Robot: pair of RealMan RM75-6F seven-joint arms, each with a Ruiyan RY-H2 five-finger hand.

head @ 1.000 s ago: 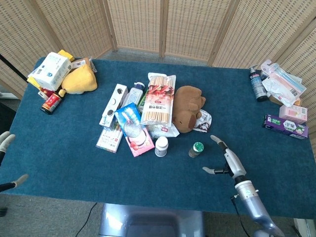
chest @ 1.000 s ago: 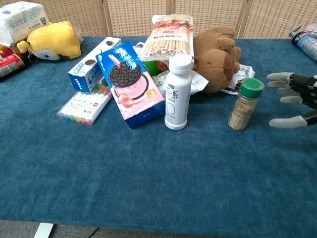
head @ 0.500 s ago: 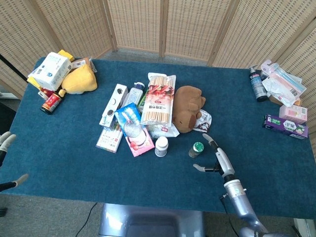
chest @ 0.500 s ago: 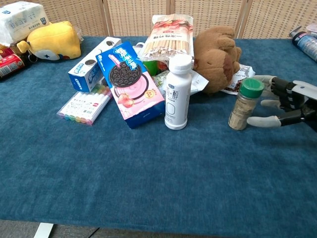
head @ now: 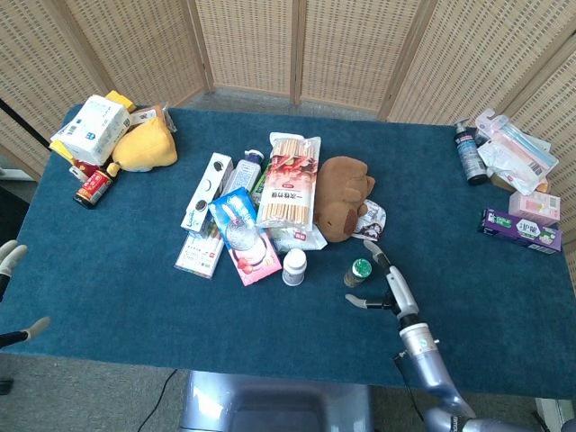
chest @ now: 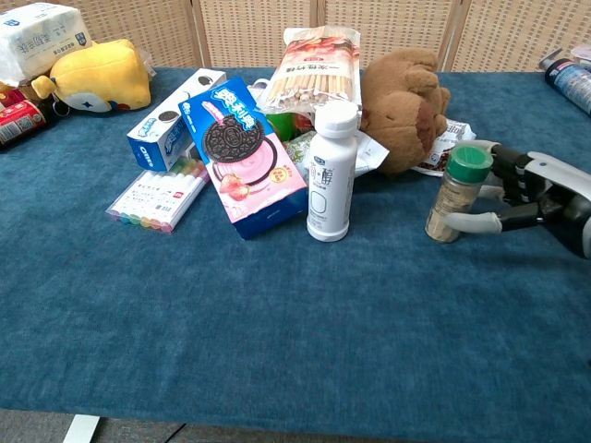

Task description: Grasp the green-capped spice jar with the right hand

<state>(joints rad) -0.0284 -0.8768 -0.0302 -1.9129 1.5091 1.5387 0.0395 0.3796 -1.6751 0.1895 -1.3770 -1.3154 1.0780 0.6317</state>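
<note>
Spice jar [chest: 457, 194] upright right of centre; right hand [chest: 517, 189] spread around it, not clamped. An uneven squeeze could topple it toward the white bottle [chest: 331, 172].

Right hand spread low over the tabletop's middle, left hand at its left edge.
The right hand [chest: 517, 191] reaches in from the front right, forearm angled inward, fingers [head: 358, 302] apart. The left hand [head: 11, 256] hangs open off the left edge.
</note>
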